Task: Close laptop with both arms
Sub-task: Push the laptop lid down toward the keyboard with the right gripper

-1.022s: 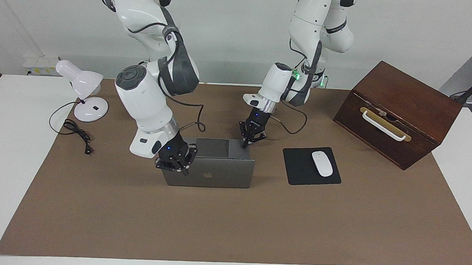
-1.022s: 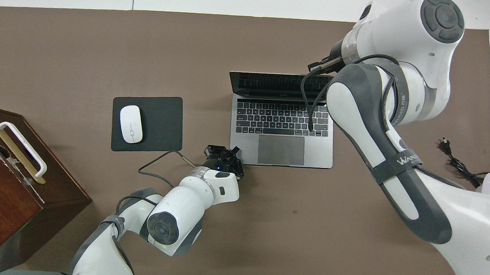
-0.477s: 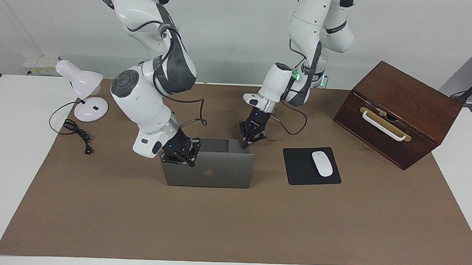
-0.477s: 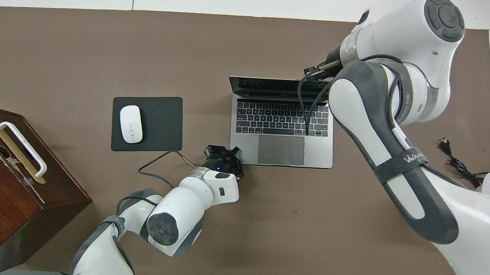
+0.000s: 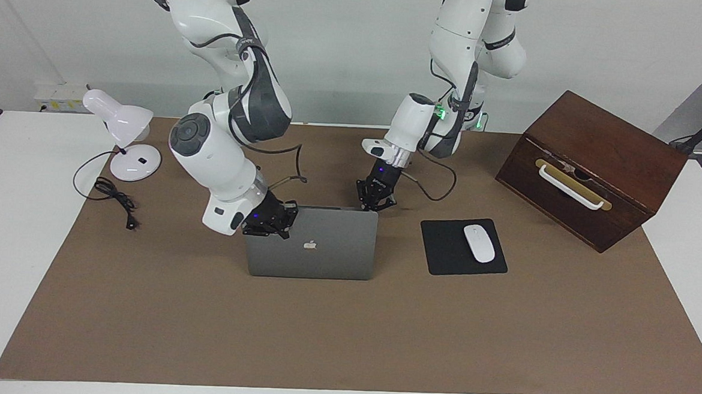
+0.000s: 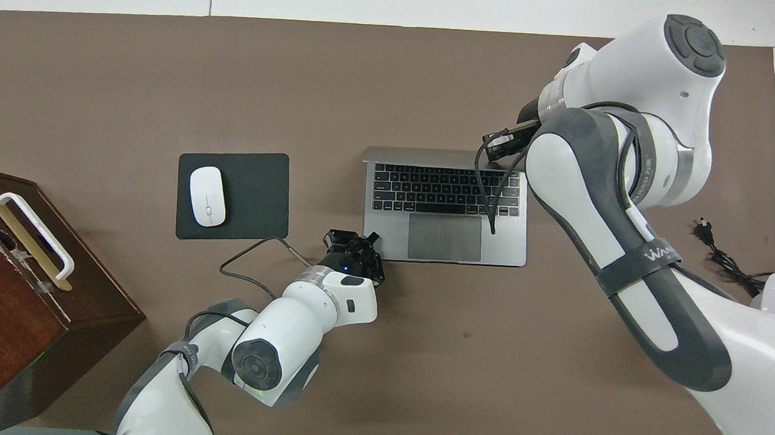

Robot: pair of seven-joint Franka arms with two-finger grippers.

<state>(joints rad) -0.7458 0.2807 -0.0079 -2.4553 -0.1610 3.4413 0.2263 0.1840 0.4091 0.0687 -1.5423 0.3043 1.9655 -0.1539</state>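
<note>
The silver-grey laptop (image 5: 324, 249) stands open on the brown mat, its lid about upright with the apple logo facing away from the robots. The overhead view shows its keyboard and trackpad (image 6: 445, 237). My right gripper (image 5: 270, 227) is shut and pushes against the lid's top corner at the right arm's end, and it shows as a dark tip by the lid's edge (image 6: 497, 144). My left gripper (image 5: 373, 204) is shut at the base's corner nearest the robots, at the left arm's end (image 6: 354, 241). The lid hides whether it touches the base.
A black mousepad (image 5: 444, 250) with a white mouse (image 5: 479, 243) lies beside the laptop toward the left arm's end. A brown wooden box (image 5: 593, 167) stands past it. A white desk lamp (image 5: 123, 131) and its cord (image 5: 113, 199) sit at the right arm's end.
The lid has swung from leaning back to about upright. The right gripper pushed it toward the robots from its outer face. The left gripper has stayed by the base's corner.
</note>
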